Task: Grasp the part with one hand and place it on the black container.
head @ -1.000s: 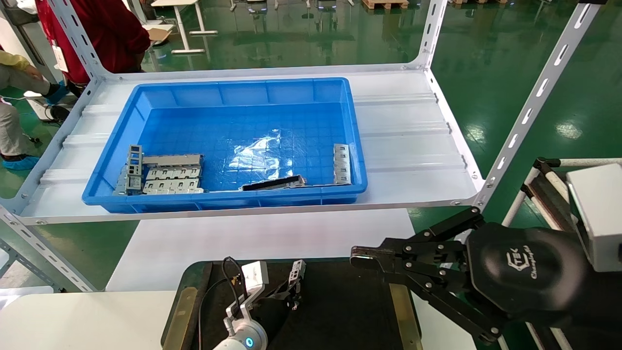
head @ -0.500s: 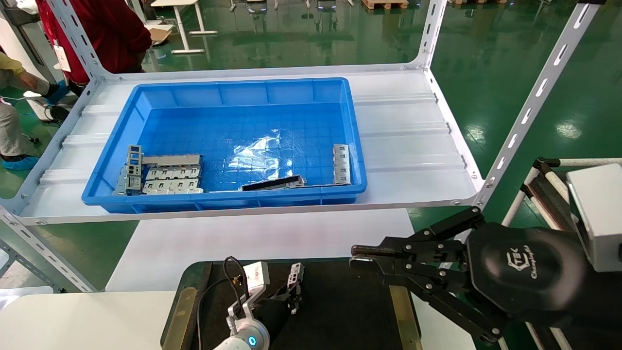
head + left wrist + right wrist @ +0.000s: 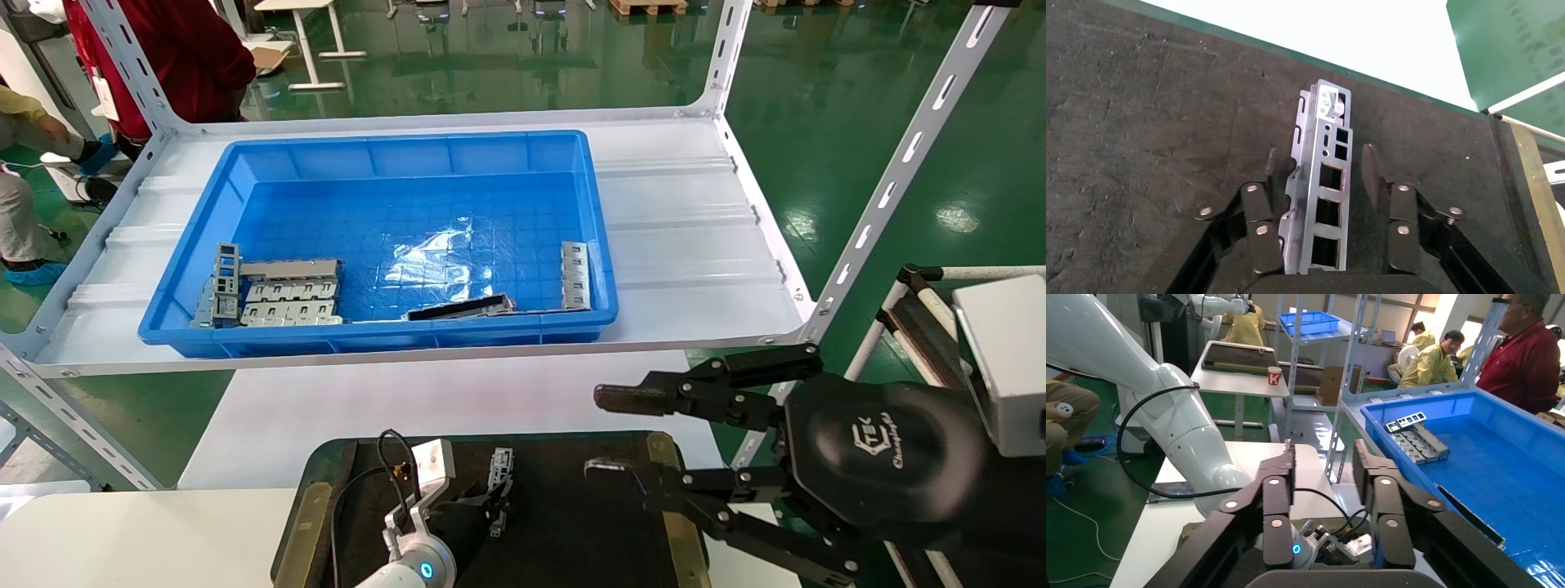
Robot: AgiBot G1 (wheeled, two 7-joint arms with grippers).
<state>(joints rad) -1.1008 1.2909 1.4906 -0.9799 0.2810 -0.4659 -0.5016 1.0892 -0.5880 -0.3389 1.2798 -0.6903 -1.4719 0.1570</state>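
The part [image 3: 1319, 184] lies between the left pincer's [image 3: 1318, 177] fingers, its long axis running along them, low over the black container [image 3: 1138, 122]. The fingers stand slightly apart from it, so release appears under way. Right pincer [image 3: 609, 433] hangs spread open beside the container, still opening.

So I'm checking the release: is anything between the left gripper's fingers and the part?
In the left wrist view, the left gripper fingers flank the part; only bare black container shows in the gaps.

white shelf [image 3: 695, 245] carrying blue bin [image 3: 392, 155], white table [image 3: 147, 535] under black container [image 3: 572, 523]
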